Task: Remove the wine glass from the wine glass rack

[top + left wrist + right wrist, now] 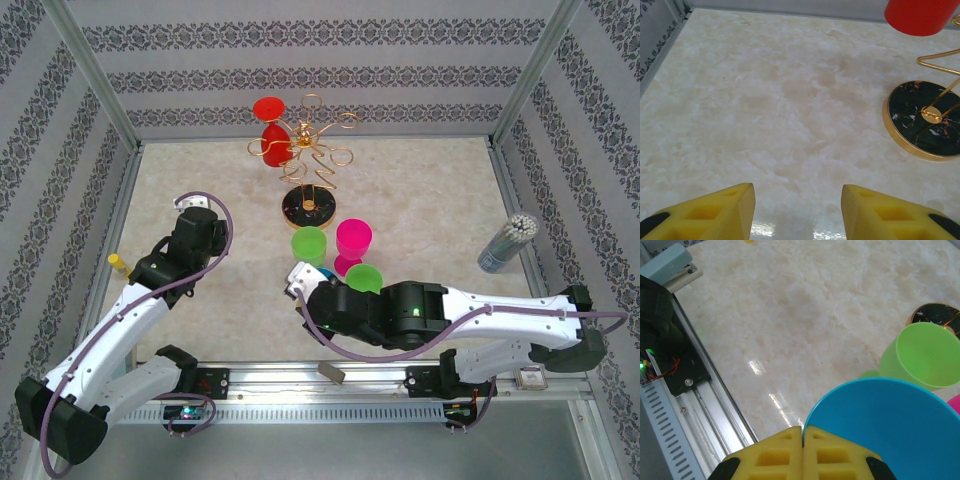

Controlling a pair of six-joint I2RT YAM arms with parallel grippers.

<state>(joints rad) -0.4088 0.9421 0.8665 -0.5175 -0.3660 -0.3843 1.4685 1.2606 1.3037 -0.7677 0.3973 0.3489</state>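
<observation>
Hanging from a looped arm of the thin gold wire wine glass rack [312, 140] in the upper middle of the top view is a red plastic wine glass [272, 130], on the rack's left side. The rack's round black gold-rimmed base [308, 208] stands on the pale marbled table [430, 190].

Just below the base in that view is a cluster of plastic glasses: a light green glass [309, 243], a pink glass [353, 240], a second green glass [364, 277] and a blue glass [326, 272].

The left gripper [190, 205] sits left of the rack and apart from it. In the left wrist view its yellow fingers [715, 215] are spread with bare table between them. The base [925, 120] lies at the right edge and the red wine glass [917, 15] in the upper right corner.

The right gripper [298, 280] is at lower centre, beside the cluster. In the right wrist view its yellow fingers [775, 455] are closed on the rim of the blue glass [890, 425], holding it.

A clear tube of white sticks [508, 240] stands at the right.
</observation>
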